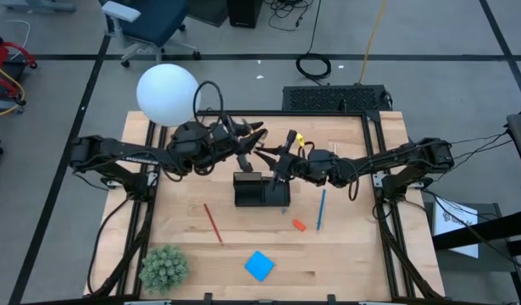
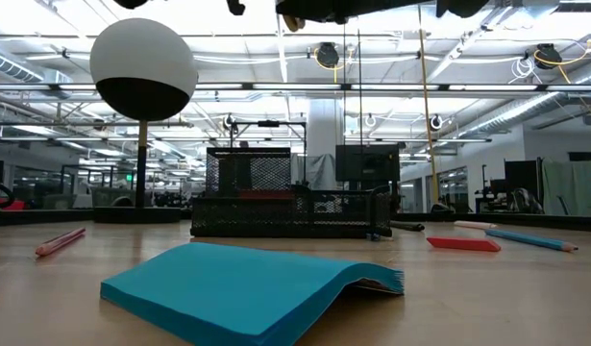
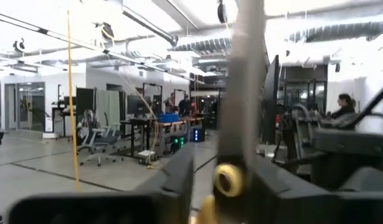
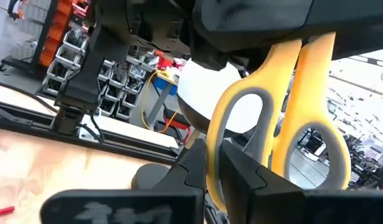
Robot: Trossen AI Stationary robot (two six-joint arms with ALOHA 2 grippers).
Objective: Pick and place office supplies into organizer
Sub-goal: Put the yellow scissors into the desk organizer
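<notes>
The yellow-handled scissors hang in the air between my two grippers, above the black organizer; a bit of yellow handle shows in the high view. My left gripper is still closing on the scissors and my right gripper is shut on them. A red pencil, a blue pen, an orange-red eraser and a blue note pad lie flat on the table. The low view also shows a pale pencil and a black pen lying by the organizer. My left gripper has the scissors' pivot screw between its two fingers. The pale blades run on past the fingertips. The scissors are clear of the table. My right gripper has the rim of one yellow handle loop between its two fingers. One finger seems to stand inside the loop and one outside. The handles' shanks run away from it into the left gripper.
A white globe lamp stands at the table's far left, close to the left arm. A green spiky plant stands at the near left corner. Bare wood lies between the organizer and the near edge, around the pens and the pad.
</notes>
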